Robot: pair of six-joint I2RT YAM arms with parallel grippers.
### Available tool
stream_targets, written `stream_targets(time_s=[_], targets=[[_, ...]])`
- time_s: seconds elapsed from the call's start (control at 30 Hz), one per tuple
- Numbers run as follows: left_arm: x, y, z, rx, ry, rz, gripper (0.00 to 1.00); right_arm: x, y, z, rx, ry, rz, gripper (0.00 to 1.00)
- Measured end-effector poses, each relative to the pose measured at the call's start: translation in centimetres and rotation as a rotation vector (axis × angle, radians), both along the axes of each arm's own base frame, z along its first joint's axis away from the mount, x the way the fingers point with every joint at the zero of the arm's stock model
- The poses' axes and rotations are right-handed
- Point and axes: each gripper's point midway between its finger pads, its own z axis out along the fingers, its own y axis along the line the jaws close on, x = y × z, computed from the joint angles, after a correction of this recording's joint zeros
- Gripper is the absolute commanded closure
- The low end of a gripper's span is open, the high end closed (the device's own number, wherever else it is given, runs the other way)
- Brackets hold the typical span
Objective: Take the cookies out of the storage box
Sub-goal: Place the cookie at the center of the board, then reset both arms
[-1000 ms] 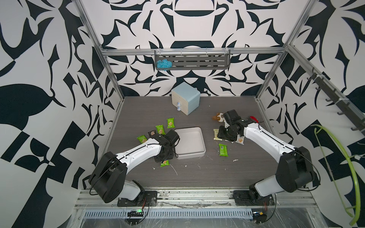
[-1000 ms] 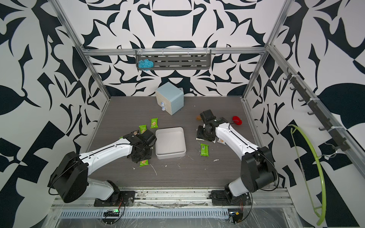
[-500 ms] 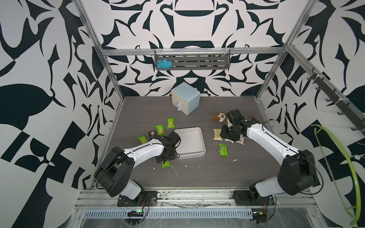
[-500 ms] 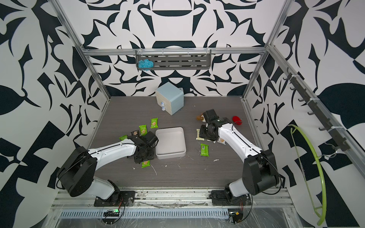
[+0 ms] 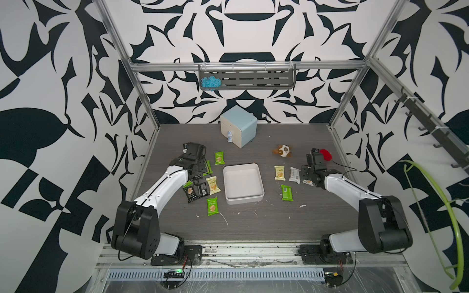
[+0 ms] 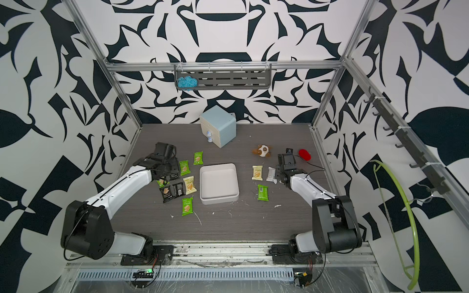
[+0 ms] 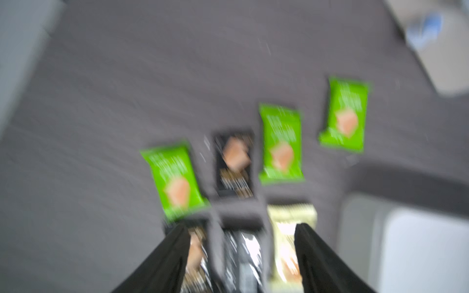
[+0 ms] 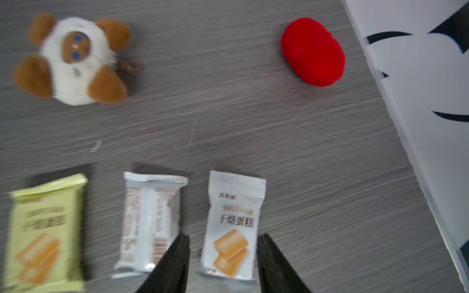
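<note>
Now the cookies (image 5: 212, 206) lie flat on the table (image 5: 253, 228) left and right of the storage box (image 5: 245, 200) at mid-table, while the left gripper (image 7: 239, 228) hangs jaws apart above a black packet (image 7: 243, 256) and a pale-yellow packet (image 7: 281, 253), and the right gripper (image 8: 223, 237), jaws apart, straddles a white packet (image 8: 232, 218) unclamped.

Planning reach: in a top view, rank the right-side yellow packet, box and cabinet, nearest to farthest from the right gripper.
1. Yellow packet, just beside the right gripper.
2. Box, mid-table.
3. Cabinet, at the back.
</note>
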Motion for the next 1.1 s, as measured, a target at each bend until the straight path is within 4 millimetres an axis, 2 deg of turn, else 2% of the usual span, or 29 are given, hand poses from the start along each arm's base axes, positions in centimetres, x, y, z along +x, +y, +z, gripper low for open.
stream_targets(time_s=[0.07, 0.17, 0.27, 0.33, 0.37, 0.4, 0.43, 0.47, 0.53, 0.63, 0.77, 0.87, 1.1], targets=[[1.2, 2.3, -0.4, 0.039, -0.065, -0.001, 0.24, 0.5, -1.1, -1.0, -0.043, -0.024, -0.016, 0.52], [2.6, 4.4, -2.0, 0.07, -0.083, -0.012, 0.24, 1.6, -2.0, -1.7, -0.093, -0.096, -0.026, 0.51], [4.5, 5.2, -3.3, 0.1, -0.122, -0.043, 0.23, 2.0, -2.4, -2.4, -0.126, -0.132, -0.026, 0.49], [5.2, 5.2, -4.2, 0.127, -0.125, -0.072, 0.24, 1.9, -2.4, -2.1, -0.13, -0.191, -0.021, 0.46], [5.5, 5.3, -4.5, 0.135, -0.126, -0.081, 0.24, 1.6, -2.4, -1.8, -0.129, -0.228, -0.018, 0.36], [5.8, 5.3, -4.6, 0.137, -0.131, -0.087, 0.24, 1.3, -2.4, -1.7, -0.133, -0.252, -0.013, 0.07], [6.0, 5.2, -4.4, 0.139, -0.144, -0.094, 0.23, 0.9, -2.3, -1.7, -0.129, -0.27, -0.01, 0.0], [6.2, 5.3, -4.1, 0.142, -0.166, -0.098, 0.11, 0.6, -2.2, -1.8, -0.125, -0.287, -0.002, 0.0], [6.0, 5.4, -3.1, 0.144, -0.23, -0.093, 0.0, 0.7, -1.9, -2.0, -0.13, -0.318, 0.025, 0.0], [4.0, 5.9, -2.4, 0.144, -0.327, -0.071, 0.01, 1.0, -1.5, -2.1, -0.122, -0.335, 0.053, 0.0], [1.5, 6.3, -4.9, 0.127, -0.313, -0.04, 0.01, 1.7, -1.2, -1.1, -0.117, -0.384, 0.067, 0.0], [1.8, 6.3, -5.3, 0.115, -0.302, -0.03, 0.01, 1.8, -1.0, -0.8, -0.113, -0.396, 0.074, 0.0], [3.0, 6.8, -3.3, 0.129, -0.403, -0.018, 0.01, 1.9, -1.0, -0.7, -0.112, -0.4, 0.077, 0.0]])
